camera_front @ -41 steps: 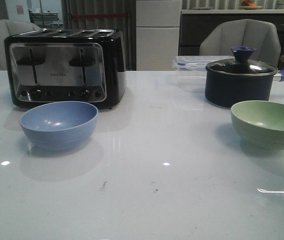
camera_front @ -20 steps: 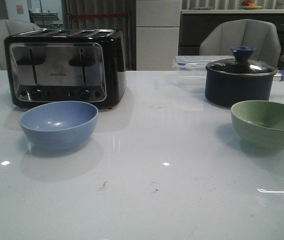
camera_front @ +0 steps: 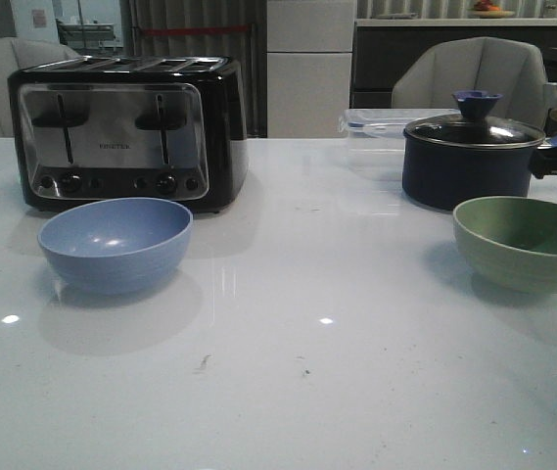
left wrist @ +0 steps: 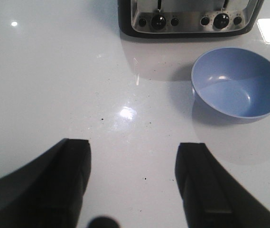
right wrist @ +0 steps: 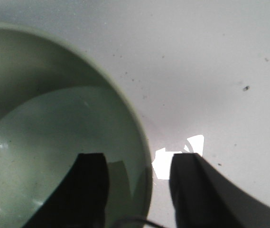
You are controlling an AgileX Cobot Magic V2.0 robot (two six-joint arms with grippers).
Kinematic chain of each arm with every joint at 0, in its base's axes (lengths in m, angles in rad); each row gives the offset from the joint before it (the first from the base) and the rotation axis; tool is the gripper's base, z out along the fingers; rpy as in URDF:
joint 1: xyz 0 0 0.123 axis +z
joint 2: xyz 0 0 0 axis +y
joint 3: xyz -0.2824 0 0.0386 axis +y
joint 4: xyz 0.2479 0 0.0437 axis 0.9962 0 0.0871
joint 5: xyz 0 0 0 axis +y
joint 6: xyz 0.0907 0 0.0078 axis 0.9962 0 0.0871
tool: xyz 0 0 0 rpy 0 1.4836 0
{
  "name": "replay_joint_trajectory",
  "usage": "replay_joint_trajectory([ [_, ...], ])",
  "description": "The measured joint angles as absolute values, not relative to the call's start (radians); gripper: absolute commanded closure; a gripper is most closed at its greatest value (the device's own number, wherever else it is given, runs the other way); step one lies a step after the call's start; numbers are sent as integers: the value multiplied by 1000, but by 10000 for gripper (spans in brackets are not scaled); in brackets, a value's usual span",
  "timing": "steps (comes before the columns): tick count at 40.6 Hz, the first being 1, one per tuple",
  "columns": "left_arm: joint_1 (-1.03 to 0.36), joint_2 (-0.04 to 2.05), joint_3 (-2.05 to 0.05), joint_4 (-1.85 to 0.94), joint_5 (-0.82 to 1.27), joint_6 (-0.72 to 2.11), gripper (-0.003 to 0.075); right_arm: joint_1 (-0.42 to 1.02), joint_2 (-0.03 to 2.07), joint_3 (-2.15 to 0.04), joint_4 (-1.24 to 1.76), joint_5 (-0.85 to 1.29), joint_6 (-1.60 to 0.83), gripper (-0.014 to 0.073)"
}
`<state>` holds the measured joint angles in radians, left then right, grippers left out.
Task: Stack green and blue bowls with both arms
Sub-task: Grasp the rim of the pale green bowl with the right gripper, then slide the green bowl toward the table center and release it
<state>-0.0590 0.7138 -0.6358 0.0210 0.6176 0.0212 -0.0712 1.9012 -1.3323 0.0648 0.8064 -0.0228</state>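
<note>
Landmark: toaster (camera_front: pixel 126 132). Blue bowl (camera_front: pixel 116 243) sits on the table (camera_front: pixel 337 352) just in front of the toaster, upright. Green bowl (camera_front: pixel 521 242) well to the toaster's right, in front of the navy pot (camera_front: pixel 471 155). Right gripper (right wrist: pixel 137 183) part open and closing, straddling the green bowl's rim, one finger inside, one outside, not closed on it. Left gripper (left wrist: pixel 132 178) released, holding nothing, over bare table near the blue bowl, toaster beyond.
</note>
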Motion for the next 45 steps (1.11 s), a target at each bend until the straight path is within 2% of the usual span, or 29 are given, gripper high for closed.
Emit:
replay_joint_trajectory([
  [9,-59,714,-636,21,618,21,278,-71,1905,-1341,65,816,-34,484],
  [14,-59,714,-636,21,618,21,278,-71,1905,-1354,74,826,-36,542],
  [24,-59,714,-636,21,618,21,278,-10,1846,-1412,72,911,-66,541],
  [34,-59,714,-636,21,618,21,278,191,1790,-1426,143,884,-92,541],
  [45,-59,714,-636,21,618,21,278,404,1909,-1426,185,852,-95,541],
])
